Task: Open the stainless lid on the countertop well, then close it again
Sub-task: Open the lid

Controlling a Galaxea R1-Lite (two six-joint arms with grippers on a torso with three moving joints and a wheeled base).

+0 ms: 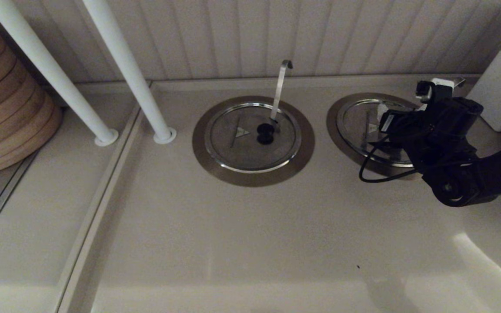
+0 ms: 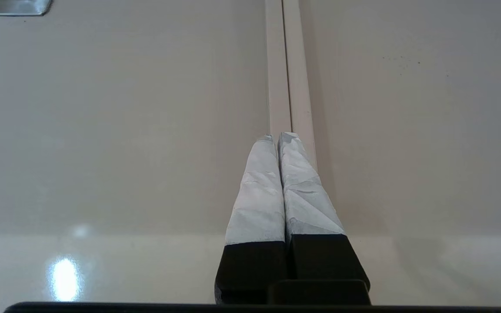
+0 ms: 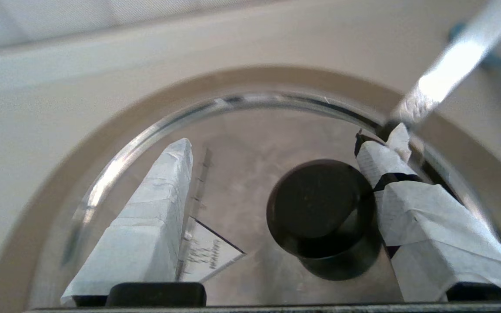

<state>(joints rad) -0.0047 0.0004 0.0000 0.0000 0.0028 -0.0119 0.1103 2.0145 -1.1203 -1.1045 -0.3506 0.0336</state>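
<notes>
The stainless lid (image 1: 359,124) lies flat in the countertop well (image 1: 334,119) at the right, its faint triangle mark (image 3: 209,254) showing. My right gripper (image 1: 387,121) hangs just over it, open. In the right wrist view the black knob (image 3: 315,200) stands between the taped fingers (image 3: 155,204) of the right gripper (image 3: 274,143), close against the far-side finger and well apart from the other. The slanted flat ladle handle (image 3: 450,65) pokes up past the rim of the brushed-steel ring (image 3: 59,174). The left gripper (image 2: 276,137) is shut over bare counter, out of the head view.
A twin ring and lid (image 1: 252,139) with an upright hook-tipped handle (image 1: 281,87) sits mid-counter. Two white poles (image 1: 133,74) rise at the back left, beside a stack of wooden rings (image 1: 2,100). A white container (image 1: 500,93) stands at the right, near the panelled wall (image 1: 250,34).
</notes>
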